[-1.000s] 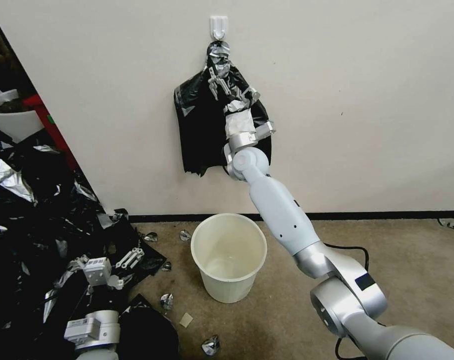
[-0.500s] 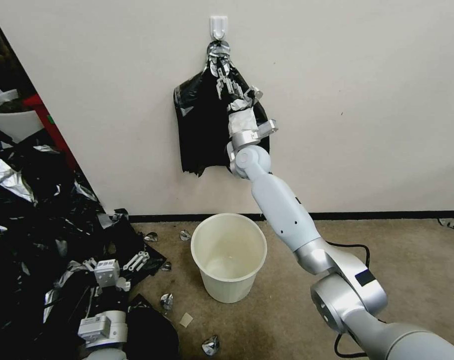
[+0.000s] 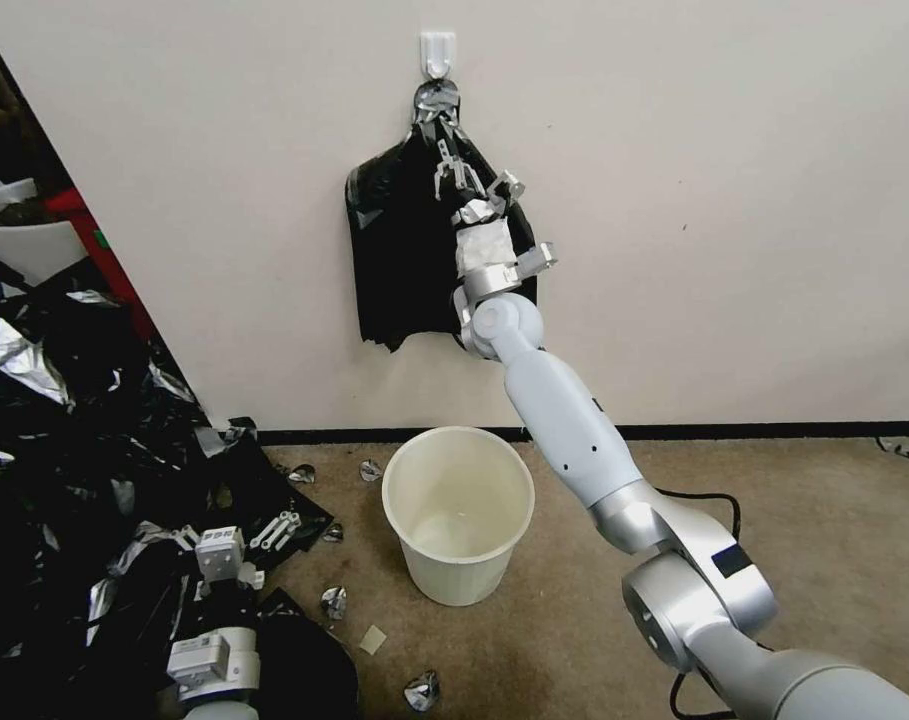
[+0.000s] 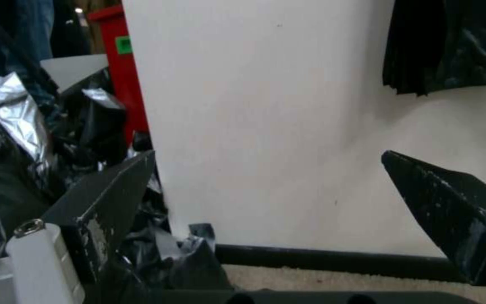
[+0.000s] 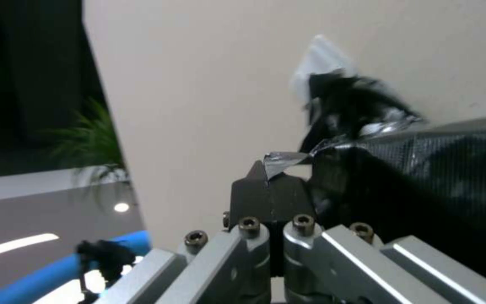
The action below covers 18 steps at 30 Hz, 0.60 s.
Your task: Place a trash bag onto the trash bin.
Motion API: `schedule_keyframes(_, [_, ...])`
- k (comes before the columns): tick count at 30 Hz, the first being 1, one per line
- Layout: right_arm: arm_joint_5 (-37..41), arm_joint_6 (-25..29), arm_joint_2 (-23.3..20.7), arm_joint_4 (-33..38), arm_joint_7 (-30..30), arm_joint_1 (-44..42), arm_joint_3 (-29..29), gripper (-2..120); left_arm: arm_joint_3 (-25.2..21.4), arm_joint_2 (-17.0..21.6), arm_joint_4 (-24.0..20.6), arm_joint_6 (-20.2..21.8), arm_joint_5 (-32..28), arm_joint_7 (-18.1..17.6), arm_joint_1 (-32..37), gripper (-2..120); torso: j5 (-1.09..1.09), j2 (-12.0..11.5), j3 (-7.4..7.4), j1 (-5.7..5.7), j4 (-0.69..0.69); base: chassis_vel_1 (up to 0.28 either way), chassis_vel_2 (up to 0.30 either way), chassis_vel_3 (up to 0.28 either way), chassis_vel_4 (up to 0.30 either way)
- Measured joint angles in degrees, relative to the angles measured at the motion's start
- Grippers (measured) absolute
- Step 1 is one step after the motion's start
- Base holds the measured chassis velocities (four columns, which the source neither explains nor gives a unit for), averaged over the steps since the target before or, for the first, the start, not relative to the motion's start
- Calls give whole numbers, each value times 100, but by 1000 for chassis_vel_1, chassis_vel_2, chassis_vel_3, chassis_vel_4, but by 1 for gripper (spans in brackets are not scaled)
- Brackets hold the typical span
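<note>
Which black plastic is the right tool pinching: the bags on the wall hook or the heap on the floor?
The hanging bags: the right tool is shut near their taped neck; the floor heap lies by the left tool.

Trash bag [image 3: 399, 250]: thin glossy black plastic hanging flat against the wall, its silvery upper corner pinched between the closed fingers of the right end effector [image 3: 444, 155]. Trash bin [image 3: 459, 515]: round cream-white bucket, upright and open on the floor, well below that end effector.
</note>
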Motion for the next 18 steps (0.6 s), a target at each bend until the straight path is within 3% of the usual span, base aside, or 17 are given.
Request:
schedule_keyframes(9, [305, -313, 0, 1067, -1158, -1131, -97, 0, -110, 36, 135, -34, -41, -101, -75, 100, -1, 0, -1, 0, 0, 0, 0, 0, 0])
schedule_keyframes(18, [54, -434, -236, 1899, -1476, -2327, -158, 0, -198, 154, 273, -28, -387, -94, -381, 100, -1, 0, -1, 0, 0, 0, 0, 0, 0])
